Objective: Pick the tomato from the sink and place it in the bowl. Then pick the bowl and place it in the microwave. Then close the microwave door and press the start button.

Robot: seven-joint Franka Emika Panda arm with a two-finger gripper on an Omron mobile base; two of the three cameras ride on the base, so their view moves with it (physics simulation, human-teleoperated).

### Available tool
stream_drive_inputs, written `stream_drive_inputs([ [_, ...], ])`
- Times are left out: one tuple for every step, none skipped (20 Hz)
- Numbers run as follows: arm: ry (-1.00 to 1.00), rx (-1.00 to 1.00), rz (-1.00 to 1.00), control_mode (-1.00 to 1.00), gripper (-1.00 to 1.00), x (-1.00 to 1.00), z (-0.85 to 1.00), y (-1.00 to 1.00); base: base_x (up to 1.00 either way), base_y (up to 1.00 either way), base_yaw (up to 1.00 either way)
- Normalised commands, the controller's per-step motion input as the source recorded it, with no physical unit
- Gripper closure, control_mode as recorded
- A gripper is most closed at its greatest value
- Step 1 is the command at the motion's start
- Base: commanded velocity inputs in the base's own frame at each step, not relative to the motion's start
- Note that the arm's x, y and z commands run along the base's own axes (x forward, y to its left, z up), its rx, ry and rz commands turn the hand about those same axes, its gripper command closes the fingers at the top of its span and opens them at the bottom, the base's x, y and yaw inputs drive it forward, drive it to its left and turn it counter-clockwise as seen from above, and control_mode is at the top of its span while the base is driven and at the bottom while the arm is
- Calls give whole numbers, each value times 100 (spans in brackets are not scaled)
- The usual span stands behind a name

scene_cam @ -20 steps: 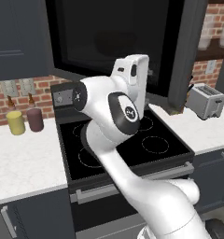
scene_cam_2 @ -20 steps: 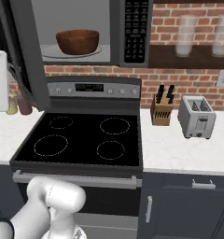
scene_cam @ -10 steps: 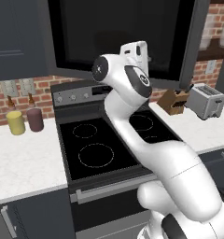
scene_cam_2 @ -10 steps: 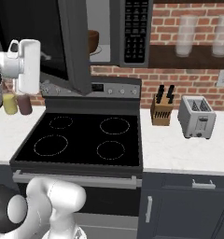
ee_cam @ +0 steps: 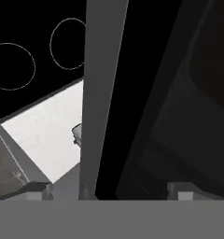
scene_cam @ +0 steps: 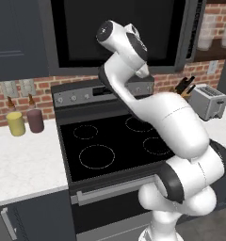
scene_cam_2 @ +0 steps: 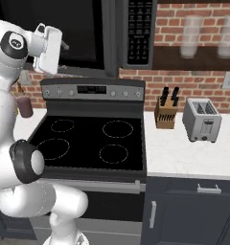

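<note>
Arm reached up at upper left of right base view, pincer (scene_cam_2: 64,45) w/ fingers spread wide, gripping nothing, against the microwave door (scene_cam_2: 86,33). Microwave (scene_cam: 119,30) filled top centre of left base view, above stove (scene_cam: 112,146).

Rendered home kitchen: black glass cooktop (scene_cam_2: 90,141) beneath a built-in microwave (scene_cam_2: 112,33), brick backsplash (scene_cam_2: 193,86), white counter (scene_cam_2: 184,155) bearing a toaster (scene_cam_2: 202,119) and knife block (scene_cam_2: 166,111).

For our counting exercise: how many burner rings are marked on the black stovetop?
4. On the stovetop: back left, back right, front left, front right. None seem hidden in the right base view.
</note>
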Motion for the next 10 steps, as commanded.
stream_drive_inputs([
  [22,-9,22,-100,-100,100,-10,0,0,0,0],
  [21,-8,24,-100,-100,100,-15,-3,0,0,0],
  [17,-10,25,-100,-100,100,-18,-4,0,0,0],
  [13,-10,30,-100,-100,100,-24,-13,0,0,0],
  [12,-10,33,-100,-100,99,-26,-18,0,0,0],
  [9,-10,36,-100,-100,93,-27,-23,0,0,0],
  [5,-11,39,-100,-100,81,-31,-28,0,0,0],
  [4,-12,41,-100,-100,76,-31,-29,0,0,0],
  [0,-13,42,-100,-100,67,-31,-30,0,0,0],
  [0,-13,44,-100,-100,51,-33,-33,0,0,0],
])
